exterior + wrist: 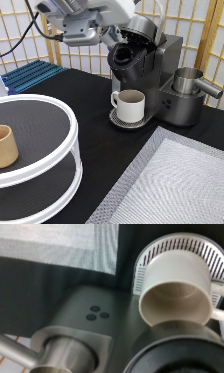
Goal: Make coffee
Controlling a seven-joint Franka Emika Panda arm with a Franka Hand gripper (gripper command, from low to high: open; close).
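In the exterior view, a tan cup (7, 146) sits at the far left on the top shelf of a round white stand (47, 165). Behind it lies a blue ridged mat (31, 74).

At the top, the gripper (114, 35) hangs just beside the open top of the coffee maker (150, 75). I cannot tell if it is spread or pinched. The little coffee pod cannot be seen in either view, so where it sits by the gripper is unknown.

A white mug (130, 105) stands on the round drip tray (120, 121) under the spout. A metal pot (189, 81) rests on the maker's right side. A grey mesh mat (170, 185) lies at the bottom right.

The wrist view looks down into the empty mug (175, 302).
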